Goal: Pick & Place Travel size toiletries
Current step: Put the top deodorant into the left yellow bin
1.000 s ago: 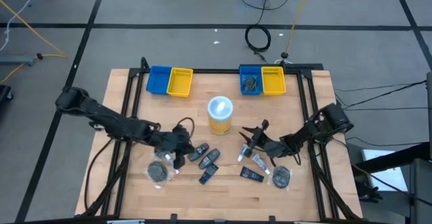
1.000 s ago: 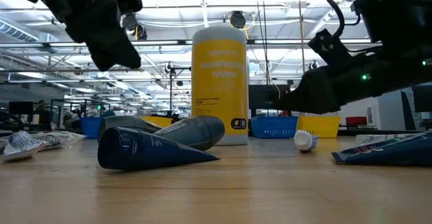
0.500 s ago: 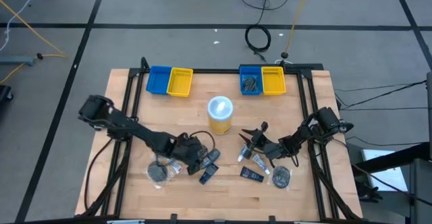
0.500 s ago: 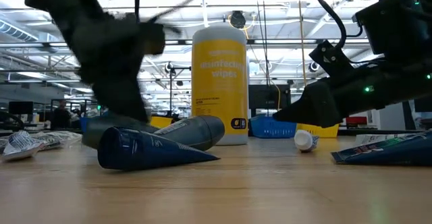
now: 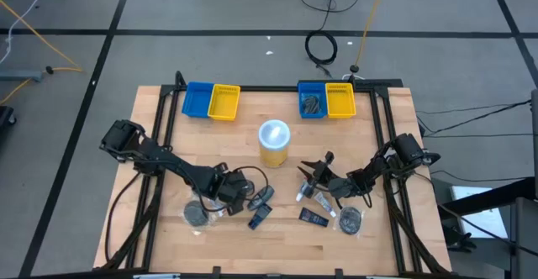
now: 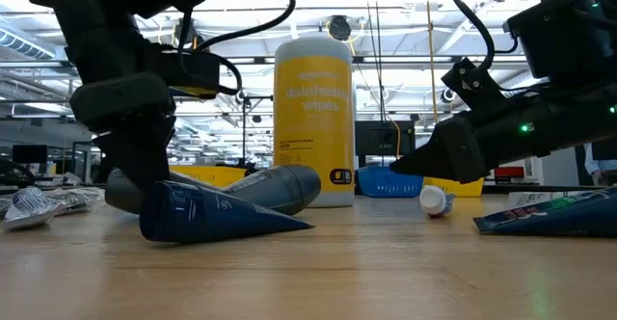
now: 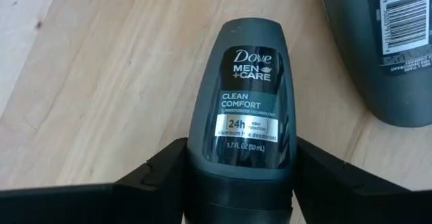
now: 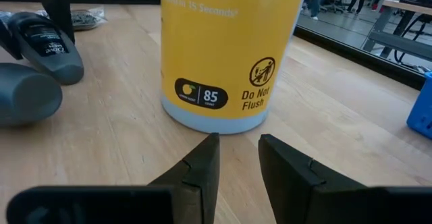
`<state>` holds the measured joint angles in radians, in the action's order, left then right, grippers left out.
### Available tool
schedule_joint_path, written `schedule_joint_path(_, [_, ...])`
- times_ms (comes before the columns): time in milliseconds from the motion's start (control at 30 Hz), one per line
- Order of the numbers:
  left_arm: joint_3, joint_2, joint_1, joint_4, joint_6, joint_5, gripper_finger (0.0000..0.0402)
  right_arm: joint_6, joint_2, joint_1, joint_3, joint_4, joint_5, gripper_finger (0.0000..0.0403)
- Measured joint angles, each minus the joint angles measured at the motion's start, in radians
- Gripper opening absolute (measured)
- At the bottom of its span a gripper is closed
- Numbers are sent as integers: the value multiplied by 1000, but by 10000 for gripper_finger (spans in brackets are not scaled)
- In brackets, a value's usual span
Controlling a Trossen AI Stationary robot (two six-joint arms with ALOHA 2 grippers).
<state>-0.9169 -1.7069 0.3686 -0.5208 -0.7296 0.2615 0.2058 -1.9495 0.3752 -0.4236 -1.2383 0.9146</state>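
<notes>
My left gripper (image 5: 238, 197) is down on the table among the dark bottles, shut on a dark grey roll-on bottle (image 7: 246, 96) that lies flat on the wood. Another dark bottle (image 7: 391, 48) lies just beside it, and a dark tube (image 6: 222, 214) lies nearer the front edge. My right gripper (image 5: 313, 176) hovers low near the white tubes (image 5: 308, 192), open by a narrow gap and empty, pointing at the yellow canister (image 8: 229, 48). Wrapped discs (image 5: 197, 214) (image 5: 349, 220) and a dark flat packet (image 5: 313, 218) rest on the table. My left gripper pinches the roll-on bottle between its two fingers (image 7: 162, 177), one on each side of the body's lower end (image 7: 236, 177). The fingers come slanting down from the table's left and lie along the bottle. The bottle lies flat on the table.
The tall yellow wipes canister (image 5: 274, 142) stands mid-table between the arms. Blue and yellow bins sit at the far edge, one pair to the left (image 5: 198, 99) and one to the right (image 5: 340, 99); the right blue bin (image 5: 312, 102) holds dark items. Bare wood lies along the near edge.
My left gripper has dropped from well above the table down onto the dark bottles, ending around the roll-on bottle. My right gripper has sunk slightly and otherwise kept still. The toiletries have stayed where they were.
</notes>
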Motion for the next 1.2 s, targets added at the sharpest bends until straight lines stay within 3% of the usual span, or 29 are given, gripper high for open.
schedule_joint_path(200, [-1, 6, -4, -54, 5, 29, 203, 2, 0, 0, 0, 1, 0, 95])
schedule_joint_path(433, [2, 171, -78, -284, -113, 236, 202, 1, 0, 0, 0, 1, 0, 95])
schedule_joint_path(600, [1, 289, -259, -285, -21, 313, 205, 0, 0, 0, 0, 1, 0, 95])
schedule_joint_path(733, [1, 309, -460, -235, 136, 376, 204, 0, 0, 0, 0, 1, 0, 95])
schedule_joint_path(933, [1, 292, -753, 25, 367, 338, 208, 0, 0, 0, 0, 1, 0, 95])
schedule_joint_path(1067, [1, 264, -912, 96, 383, 202, 210, 0, 0, 0, 0, 1, 0, 95])
schedule_joint_path(1200, [1, 205, -1000, 141, 382, 145, 211, 4, 0, 0, 0, 1, 0, 95])
